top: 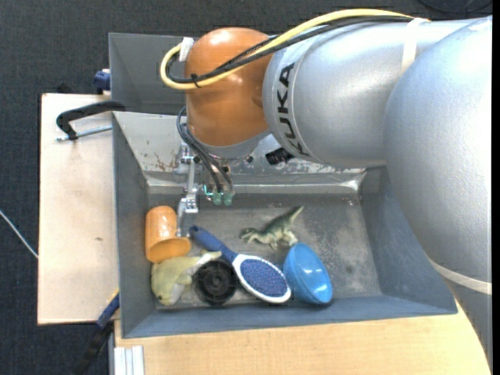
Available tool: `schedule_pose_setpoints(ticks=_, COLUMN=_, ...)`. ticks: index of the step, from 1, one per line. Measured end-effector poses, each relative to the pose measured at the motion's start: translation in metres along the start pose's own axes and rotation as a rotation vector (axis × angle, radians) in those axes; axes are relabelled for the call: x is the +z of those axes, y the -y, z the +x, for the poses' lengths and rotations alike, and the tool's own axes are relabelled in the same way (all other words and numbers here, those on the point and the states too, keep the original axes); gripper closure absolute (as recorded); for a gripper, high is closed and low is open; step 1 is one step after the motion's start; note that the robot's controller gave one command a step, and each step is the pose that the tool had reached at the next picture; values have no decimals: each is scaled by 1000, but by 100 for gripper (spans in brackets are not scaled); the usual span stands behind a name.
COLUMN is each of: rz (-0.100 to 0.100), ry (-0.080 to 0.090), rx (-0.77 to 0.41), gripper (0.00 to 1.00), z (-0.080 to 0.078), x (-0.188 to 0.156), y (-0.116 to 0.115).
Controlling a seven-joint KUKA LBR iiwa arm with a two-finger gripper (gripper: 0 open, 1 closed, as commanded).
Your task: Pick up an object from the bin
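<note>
The tool [205, 201] stands open and empty. An orange cup [164, 237] lies on its side just beside one finger. Beyond the cup are a blue brush [242, 266], a toy dinosaur [273, 230] and, farthest, a blue bowl [308, 273].

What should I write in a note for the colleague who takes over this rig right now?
Claw: low at the back left of the bin, by the orange cup; open or shut cannot be told; nothing seen in it.
Things: blue brush, green dinosaur, blue bowl, black round piece, yellowish soft toy, all on the floor.
Done: nothing picked. Left: grasp one thing and lift it.
</note>
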State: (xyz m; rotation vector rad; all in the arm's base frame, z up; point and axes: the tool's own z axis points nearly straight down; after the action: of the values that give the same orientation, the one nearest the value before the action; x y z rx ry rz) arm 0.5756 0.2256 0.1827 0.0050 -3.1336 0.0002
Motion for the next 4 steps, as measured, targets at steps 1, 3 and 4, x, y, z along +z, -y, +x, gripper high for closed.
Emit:
schedule_pose_setpoints(ticks=1, rz=-4, ry=27, rx=-359, gripper=0, z=27, x=94, y=49)
schedule_pose_setpoints(ticks=3, rz=-1, ry=15, rx=-22, gripper=0, z=78, x=73, y=173)
schedule_pose_setpoints(ticks=4, rz=-8, ry=11, rx=73, gripper=0, z=16, x=108, y=208)
